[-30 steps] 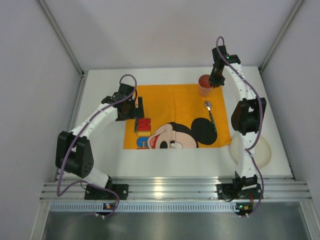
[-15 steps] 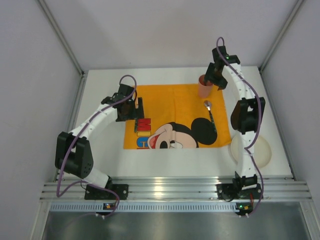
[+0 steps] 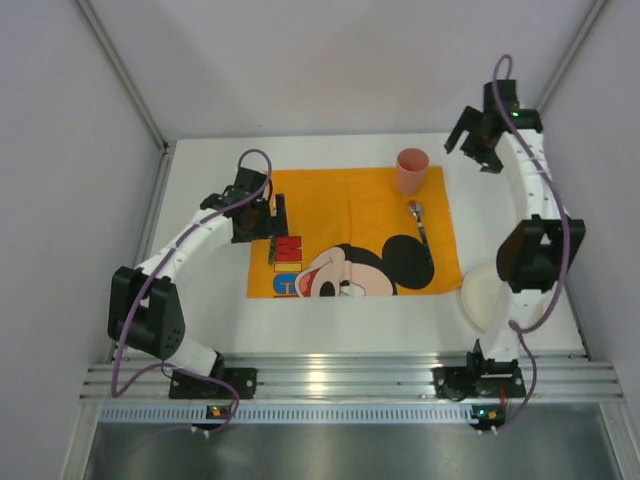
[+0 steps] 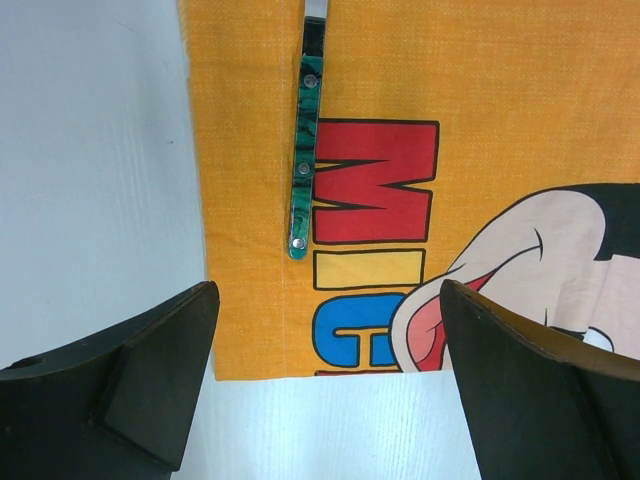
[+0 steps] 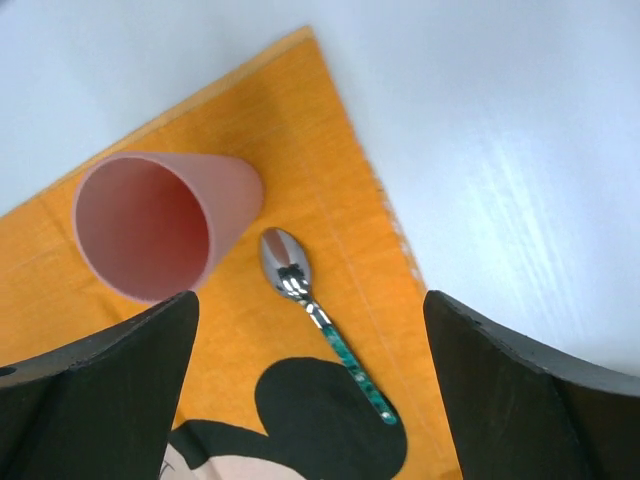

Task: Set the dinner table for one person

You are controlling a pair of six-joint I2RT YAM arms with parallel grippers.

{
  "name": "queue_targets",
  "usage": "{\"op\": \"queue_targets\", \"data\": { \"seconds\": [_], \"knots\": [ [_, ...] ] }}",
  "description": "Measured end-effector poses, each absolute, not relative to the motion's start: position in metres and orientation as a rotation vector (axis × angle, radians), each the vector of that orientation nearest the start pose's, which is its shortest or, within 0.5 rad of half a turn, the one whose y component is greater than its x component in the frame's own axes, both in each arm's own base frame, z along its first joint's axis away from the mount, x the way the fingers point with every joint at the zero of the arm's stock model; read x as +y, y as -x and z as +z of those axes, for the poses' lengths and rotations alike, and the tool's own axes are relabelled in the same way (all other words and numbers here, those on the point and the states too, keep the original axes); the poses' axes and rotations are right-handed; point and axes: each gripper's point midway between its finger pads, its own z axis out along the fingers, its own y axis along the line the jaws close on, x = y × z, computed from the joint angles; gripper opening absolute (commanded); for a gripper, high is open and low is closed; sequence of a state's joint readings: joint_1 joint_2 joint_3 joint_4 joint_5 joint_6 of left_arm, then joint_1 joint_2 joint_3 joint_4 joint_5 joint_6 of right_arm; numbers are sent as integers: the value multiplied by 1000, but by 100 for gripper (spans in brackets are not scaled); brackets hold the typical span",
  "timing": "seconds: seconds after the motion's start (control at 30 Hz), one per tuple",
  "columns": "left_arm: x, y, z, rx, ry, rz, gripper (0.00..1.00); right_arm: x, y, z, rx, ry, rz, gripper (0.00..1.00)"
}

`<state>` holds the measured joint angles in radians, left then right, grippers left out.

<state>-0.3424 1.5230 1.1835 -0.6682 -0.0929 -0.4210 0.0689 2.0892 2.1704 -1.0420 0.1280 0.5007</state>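
On the white dinner table (image 3: pixel 350 320) lies an orange Mickey Mouse placemat (image 3: pixel 350 225). A pink cup (image 3: pixel 411 170) stands upright on its back right corner, and a spoon (image 3: pixel 421 232) with a green handle lies just in front of it. Along the mat's left edge rests a green-handled utensil (image 3: pixel 272 235); its head is hidden. My right gripper (image 3: pixel 480 140) hangs open and empty, raised to the right of the cup (image 5: pixel 160 225) and apart from it. Open and empty too, my left gripper (image 4: pixel 325 300) hovers over the mat's left edge near the utensil handle (image 4: pixel 303 150).
A small round white plate (image 3: pixel 482 298) sits on the table right of the mat, partly covered by the right arm. Grey walls enclose the table on three sides. An aluminium rail (image 3: pixel 350 380) runs along the near edge.
My right gripper opened, let go of the pink cup and drew away up and to the back right. The cup stays on the mat. The left arm has not moved.
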Motion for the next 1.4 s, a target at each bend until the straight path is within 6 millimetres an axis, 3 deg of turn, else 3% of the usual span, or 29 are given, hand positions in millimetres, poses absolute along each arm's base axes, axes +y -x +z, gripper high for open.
{"op": "queue_targets", "data": {
  "seconds": [0.1,0.17,0.2,0.27,0.33,0.5,0.6,0.7,1.13,1.4],
  "knots": [
    [-122,-338,121,2576,135,-172,97,-33,-457,234,2334,-730,54,95],
    [-122,-337,119,2580,133,-177,97,-93,-410,254,2216,-888,-2,95],
    [-123,-336,119,2584,132,-180,97,-122,-382,256,2160,-984,-44,95],
    [-124,-334,117,2593,128,-193,97,-148,-337,246,2111,-1131,-107,97],
    [-126,-332,116,2598,122,-207,96,-148,-309,219,2128,-1223,-117,98],
    [-129,-330,114,2609,109,-228,96,-128,-244,106,2357,-1494,-80,98],
    [-129,-326,110,2624,100,-233,96,-129,-202,71,2390,-1696,-102,98],
    [-129,-322,107,2635,89,-238,96,-130,-185,64,2369,-1767,-133,97],
    [-127,-320,106,2638,48,-229,96,-111,-149,51,2368,-1790,-192,91],
    [-127,-320,106,2638,46,-228,96,-98,-144,43,2392,-1793,-159,89]
  ]
}}
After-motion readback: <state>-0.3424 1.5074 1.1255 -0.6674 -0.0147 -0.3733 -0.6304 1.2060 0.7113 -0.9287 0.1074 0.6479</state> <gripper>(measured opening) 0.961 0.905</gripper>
